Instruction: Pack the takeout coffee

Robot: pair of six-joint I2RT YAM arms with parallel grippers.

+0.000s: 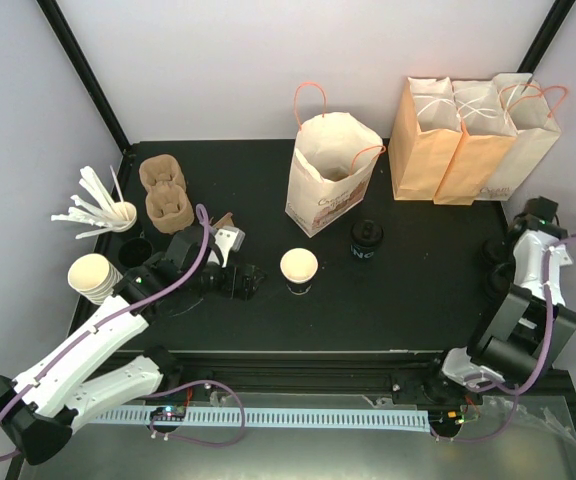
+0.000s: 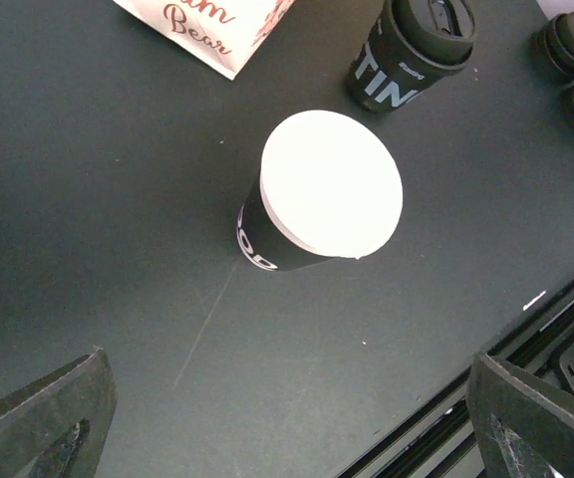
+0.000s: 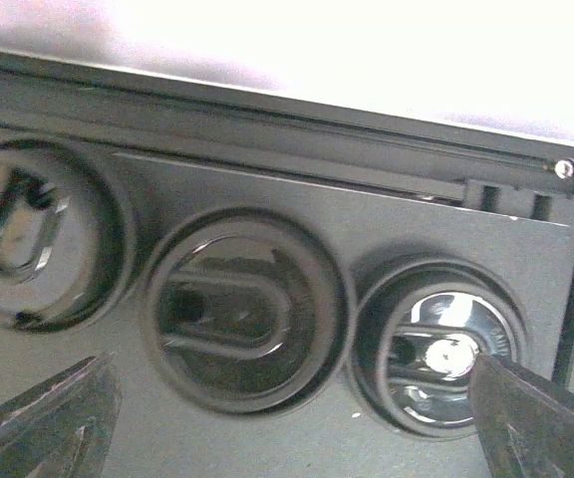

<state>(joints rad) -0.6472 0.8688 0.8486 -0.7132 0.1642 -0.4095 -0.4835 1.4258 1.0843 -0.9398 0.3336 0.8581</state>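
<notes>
The takeout coffee [image 1: 366,240], a small black cup with a black lid, stands upright in front of the open white paper bag [image 1: 331,175]. It also shows in the left wrist view [image 2: 412,45], top right. A second black cup [image 1: 299,270], lidless with a white inside, stands to its left and is central in the left wrist view [image 2: 327,189]. My left gripper [image 1: 246,282] is open and empty, left of the lidless cup, its fingers [image 2: 43,418] wide apart. My right gripper [image 1: 503,262] is open and empty over the loose black lids [image 3: 247,309] at the table's right edge.
Three tan paper bags [image 1: 468,140] stand at the back right. A stack of white paper cups [image 1: 93,275], brown cup carriers [image 1: 165,190] and white stirrers [image 1: 98,210] sit at the left. Stacks of black lids [image 1: 495,265] line the right edge, near the table rail [image 3: 267,110].
</notes>
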